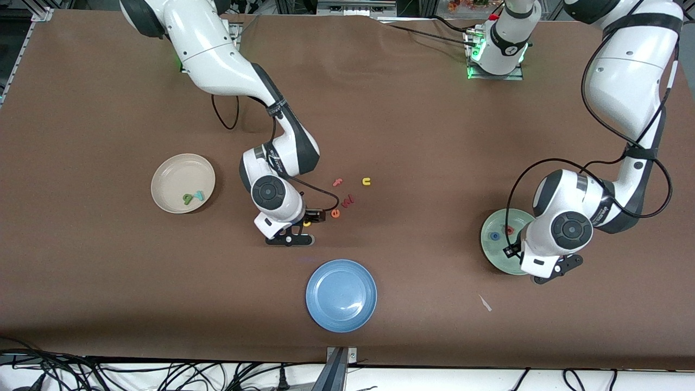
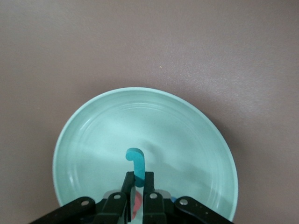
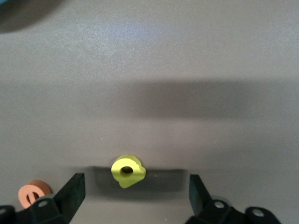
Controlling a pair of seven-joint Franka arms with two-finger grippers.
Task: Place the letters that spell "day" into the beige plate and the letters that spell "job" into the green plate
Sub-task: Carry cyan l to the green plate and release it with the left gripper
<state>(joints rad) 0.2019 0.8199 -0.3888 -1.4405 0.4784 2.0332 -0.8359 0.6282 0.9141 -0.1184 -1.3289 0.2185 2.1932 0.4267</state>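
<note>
My left gripper (image 2: 138,179) hangs over the green plate (image 2: 107,140), shut on the teal j (image 2: 136,161). The blue o (image 1: 494,236) and the salmon-red b (image 1: 509,229) lie in that green plate (image 1: 499,252), partly under the left gripper (image 1: 548,276). My right gripper (image 3: 134,191) is open low over the table, one finger on each side of the yellow a (image 3: 127,171), apart from it. The beige plate (image 1: 179,174) holds the green d (image 1: 188,199) and the teal y (image 1: 199,195). In the front view the right gripper (image 1: 303,227) half hides the yellow a (image 1: 307,222).
An orange e (image 1: 335,213) lies close beside the yellow a. A red letter (image 1: 347,200), a pink f (image 1: 337,182) and a yellow u (image 1: 366,181) lie farther from the front camera. A blue plate (image 1: 341,295) sits nearer the camera. A white scrap (image 1: 485,303) lies near the green plate.
</note>
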